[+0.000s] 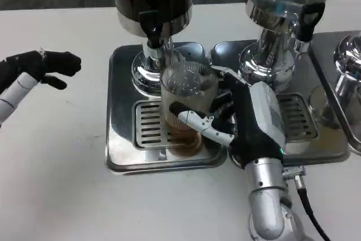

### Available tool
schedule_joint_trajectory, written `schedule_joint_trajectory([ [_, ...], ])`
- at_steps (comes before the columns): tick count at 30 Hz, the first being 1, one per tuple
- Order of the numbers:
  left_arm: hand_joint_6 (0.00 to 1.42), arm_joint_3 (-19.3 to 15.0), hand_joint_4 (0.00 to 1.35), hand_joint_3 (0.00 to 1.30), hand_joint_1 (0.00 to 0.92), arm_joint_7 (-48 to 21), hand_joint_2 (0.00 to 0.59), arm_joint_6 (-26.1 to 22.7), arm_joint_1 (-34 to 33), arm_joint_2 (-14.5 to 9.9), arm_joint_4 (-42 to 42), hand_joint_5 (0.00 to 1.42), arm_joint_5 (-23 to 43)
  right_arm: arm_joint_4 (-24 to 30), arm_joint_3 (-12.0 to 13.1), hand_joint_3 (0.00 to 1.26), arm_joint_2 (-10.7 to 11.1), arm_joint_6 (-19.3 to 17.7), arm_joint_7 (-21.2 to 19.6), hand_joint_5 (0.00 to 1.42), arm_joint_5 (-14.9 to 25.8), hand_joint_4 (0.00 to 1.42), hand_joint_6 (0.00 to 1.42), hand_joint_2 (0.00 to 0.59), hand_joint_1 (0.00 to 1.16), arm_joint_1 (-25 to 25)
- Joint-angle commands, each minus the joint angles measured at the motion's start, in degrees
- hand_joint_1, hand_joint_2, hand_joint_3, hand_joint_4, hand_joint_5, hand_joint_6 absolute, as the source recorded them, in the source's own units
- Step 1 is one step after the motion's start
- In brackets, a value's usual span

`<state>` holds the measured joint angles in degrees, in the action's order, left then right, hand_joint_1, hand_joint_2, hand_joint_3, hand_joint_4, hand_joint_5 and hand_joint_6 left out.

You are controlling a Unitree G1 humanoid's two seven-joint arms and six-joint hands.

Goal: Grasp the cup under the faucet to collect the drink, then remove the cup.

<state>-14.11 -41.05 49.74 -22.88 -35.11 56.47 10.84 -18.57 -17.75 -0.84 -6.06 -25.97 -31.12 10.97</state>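
My left hand (42,66): hovering over the bench (56,196) well left of the faucet (151,29), fingers open, holding nothing. Cup (183,108): clear, ribbed, directly under the faucet above the drip tray (121,156). My right hand (237,119): just right of the faucet, fingers wrapped around the cup.

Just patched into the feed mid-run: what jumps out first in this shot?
The right hand holds a clear ribbed cup above the drip tray under the black faucet of the dark dispenser, centre frame; brown drink sits in the cup's bottom. The left hand hovers over the white table at far left, holding nothing. A second, clear dispenser stands to the right.
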Motion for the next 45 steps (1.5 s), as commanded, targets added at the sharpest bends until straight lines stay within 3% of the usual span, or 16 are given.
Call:
schedule_joint_trajectory([
  [1,0.5,0.82,0.4,0.46,0.0,-0.96,0.15,-0.08,-0.34,0.43,0.22,0.36,-0.28,3.19,1.11,0.52,0.24,-0.78,-0.77,0.7,0.22,0.64,0.86,0.252,0.61,-0.67],
  [17,0.48,1.77,0.36,0.43,0.0,-2.92,0.133,0.8,2.04,2.27,-1.25,0.35,0.47,9.96,2.89,0.54,1.26,-0.36,0.0,0.73,0.11,0.66,0.89,0.253,0.61,-4.74],
  [33,0.47,3.05,0.34,0.41,0.0,-5.29,0.12,1.21,5.44,4.44,-4.55,0.34,0.48,13.31,3.59,0.55,1.32,-0.69,1.12,0.74,0.56,0.66,0.9,0.252,0.61,-6.73],
  [45,0.46,4.54,0.31,0.39,0.0,-5.39,0.122,2.08,6.98,4.55,-5.54,0.32,0.09,16.43,4.22,0.56,1.41,-0.16,2.14,0.75,0.48,0.68,0.92,0.252,0.61,-8.77],
])
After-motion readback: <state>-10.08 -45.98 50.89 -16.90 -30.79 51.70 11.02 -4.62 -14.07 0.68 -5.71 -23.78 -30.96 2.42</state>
